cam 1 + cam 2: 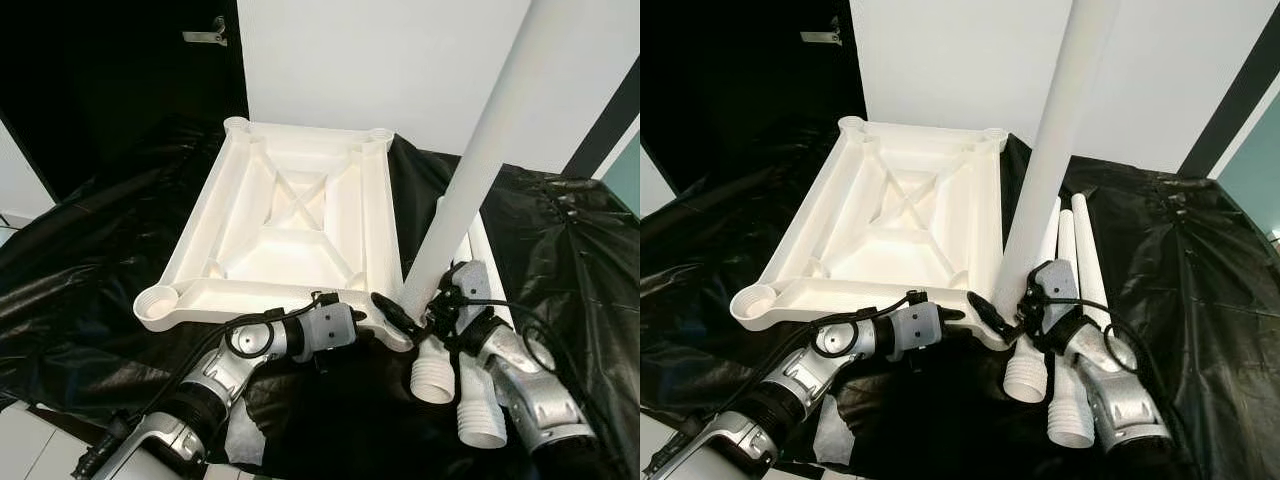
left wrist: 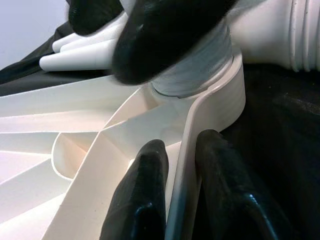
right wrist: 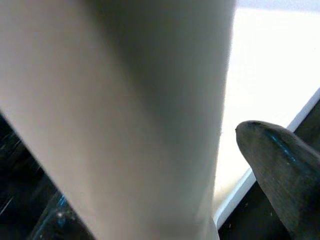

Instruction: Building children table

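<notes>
The white plastic tabletop [image 1: 290, 215] lies upside down on a black sheet. One white table leg [image 1: 480, 150] stands upright in its near right corner socket [image 2: 225, 95]. My right gripper [image 1: 415, 305] is open at the base of this leg, which looms close in the right wrist view as leg [image 3: 125, 110] beside a finger [image 3: 280, 170]. My left gripper [image 2: 177, 200] is shut on the tabletop's near rim just beside that socket, one finger on each side of the thin wall. The near left socket [image 1: 160, 300] is empty.
Spare white legs [image 1: 1070, 400] lie side by side on the black sheet [image 1: 560, 250] to the right of the tabletop, under my right arm. A white wall [image 1: 400, 60] and a dark door [image 1: 120, 70] stand behind. A scrap of white paper [image 1: 240, 435] lies near my left arm.
</notes>
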`<state>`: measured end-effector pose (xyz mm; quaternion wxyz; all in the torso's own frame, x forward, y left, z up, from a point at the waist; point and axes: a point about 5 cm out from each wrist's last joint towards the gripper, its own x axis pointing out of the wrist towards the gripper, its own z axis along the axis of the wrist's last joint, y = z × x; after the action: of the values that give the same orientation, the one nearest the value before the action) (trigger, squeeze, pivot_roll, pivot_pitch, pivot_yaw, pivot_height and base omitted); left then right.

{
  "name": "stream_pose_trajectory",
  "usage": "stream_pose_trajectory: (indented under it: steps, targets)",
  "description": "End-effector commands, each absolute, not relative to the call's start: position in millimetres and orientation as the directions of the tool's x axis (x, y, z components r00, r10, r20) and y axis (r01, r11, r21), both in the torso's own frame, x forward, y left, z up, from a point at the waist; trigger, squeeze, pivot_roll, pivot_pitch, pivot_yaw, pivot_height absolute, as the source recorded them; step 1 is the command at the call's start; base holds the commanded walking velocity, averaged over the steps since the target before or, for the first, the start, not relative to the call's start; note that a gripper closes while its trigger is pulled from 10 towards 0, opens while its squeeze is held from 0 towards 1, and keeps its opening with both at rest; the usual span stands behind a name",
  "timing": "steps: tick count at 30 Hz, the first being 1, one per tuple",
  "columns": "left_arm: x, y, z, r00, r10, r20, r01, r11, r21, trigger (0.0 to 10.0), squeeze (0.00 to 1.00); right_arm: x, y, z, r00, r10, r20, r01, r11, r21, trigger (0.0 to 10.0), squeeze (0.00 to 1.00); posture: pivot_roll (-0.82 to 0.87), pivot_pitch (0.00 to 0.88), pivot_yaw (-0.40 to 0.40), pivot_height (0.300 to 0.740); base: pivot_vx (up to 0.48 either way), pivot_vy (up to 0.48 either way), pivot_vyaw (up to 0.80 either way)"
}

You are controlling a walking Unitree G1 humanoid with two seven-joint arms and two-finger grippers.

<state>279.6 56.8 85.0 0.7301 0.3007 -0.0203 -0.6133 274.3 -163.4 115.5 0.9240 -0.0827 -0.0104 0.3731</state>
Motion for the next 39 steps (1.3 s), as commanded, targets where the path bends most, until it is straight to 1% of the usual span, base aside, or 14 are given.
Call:
stream_pose_trajectory:
  steps: [1, 2, 3, 16, 22, 28, 29, 30, 31, 32, 33, 34, 35, 39]
  targets:
    - [253, 60, 52, 0.029, -0.865, -0.501, 0.936, -0.153, 0.318, 10.0, 0.00, 271, -183, 102, 0.729, 0.669, -0.145, -0.685, 0.718, -0.128, 8.4, 0.00, 0.23, 0.000, -0.086, 0.740, 0.000, 0.000, 0.00]
    - [253, 60, 52, 0.031, -0.866, -0.500, 0.936, -0.150, 0.318, 10.0, 0.00, 270, -185, 102, 0.704, 0.691, -0.162, -0.710, 0.693, -0.128, 4.9, 0.00, 0.24, 0.000, -0.090, 0.740, 0.000, 0.000, 0.00]
    - [253, 60, 52, 0.033, -0.866, -0.499, 0.936, -0.148, 0.319, 10.0, 0.00, 269, -186, 103, 0.689, 0.706, -0.164, -0.724, 0.677, -0.132, 0.0, 0.00, 0.24, 0.000, -0.092, 0.740, 0.000, 0.000, 0.00]
    - [252, 60, 53, 0.043, -0.869, -0.493, 0.937, -0.136, 0.321, 10.0, 0.00, 268, -183, 100, 0.694, 0.704, -0.150, -0.719, 0.690, -0.085, 0.0, 0.00, 0.25, 0.000, -0.096, 0.740, 0.000, 0.000, 0.00]
    - [252, 60, 53, 0.046, -0.870, -0.491, 0.937, -0.133, 0.323, 10.0, 0.00, 247, -167, 87, 0.944, 0.327, 0.038, -0.323, 0.943, -0.085, 0.0, 0.00, 0.26, 0.000, -0.096, 0.740, 0.000, 0.000, 0.00]
    - [252, 61, 53, 0.046, -0.869, -0.493, 0.937, -0.134, 0.323, 10.0, 0.00, 245, -170, 87, 0.972, 0.229, 0.057, -0.223, 0.970, -0.093, 0.0, 0.00, 0.25, 0.000, -0.092, 0.740, 0.000, 0.000, 0.00]
    - [252, 62, 53, 0.045, -0.867, -0.496, 0.937, -0.136, 0.322, 10.0, 0.00, 248, -172, 88, 0.976, 0.212, 0.056, -0.206, 0.974, -0.096, 1.2, 0.00, 0.25, 0.000, -0.087, 0.740, 0.000, 0.000, 0.00]
    - [252, 62, 53, 0.045, -0.867, -0.496, 0.937, -0.136, 0.322, 10.0, 0.00, 248, -172, 88, 0.976, 0.212, 0.056, -0.206, 0.974, -0.096, 1.2, 0.00, 0.25, 0.000, -0.087, 0.740, 0.000, 0.000, 0.00]
    - [252, 63, 53, 0.043, -0.866, -0.498, 0.937, -0.138, 0.321, 10.0, 0.00, 250, -172, 88, 0.974, 0.222, 0.046, -0.217, 0.971, -0.098, 6.9, 0.00, 0.25, 0.000, -0.085, 0.740, 0.000, 0.000, 0.00]
    - [252, 63, 53, 0.043, -0.866, -0.498, 0.937, -0.138, 0.321, 10.0, 0.00, 250, -172, 88, 0.974, 0.222, 0.046, -0.217, 0.971, -0.098, 6.9, 0.00, 0.25, 0.000, -0.085, 0.740, 0.000, 0.000, 0.00]
    - [252, 62, 53, 0.041, -0.865, -0.500, 0.937, -0.141, 0.321, 10.0, 0.00, 251, -171, 88, 0.969, 0.244, 0.037, -0.239, 0.966, -0.101, 10.0, 0.21, 0.25, 0.000, -0.084, 0.740, 0.000, 0.000, 0.00]
    - [252, 62, 53, 0.041, -0.865, -0.500, 0.937, -0.141, 0.321, 10.0, 0.00, 251, -171, 88, 0.969, 0.244, 0.037, -0.239, 0.966, -0.101, 10.0, 0.21, 0.25, 0.000, -0.084, 0.740, 0.000, 0.000, 0.00]
    - [252, 62, 53, 0.040, -0.864, -0.502, 0.936, -0.143, 0.321, 10.0, 0.00, 251, -170, 89, 0.955, 0.296, 0.032, -0.293, 0.952, -0.092, 10.0, 1.00, 0.24, 0.000, -0.083, 0.740, 0.000, 0.000, 0.00]
    - [252, 62, 53, 0.040, -0.863, -0.504, 0.935, -0.145, 0.323, 10.0, 0.00, 254, -167, 90, 0.914, 0.406, 0.007, -0.403, 0.910, -0.100, 10.0, 1.00, 0.24, 0.000, -0.083, 0.740, 0.000, 0.000, 0.00]
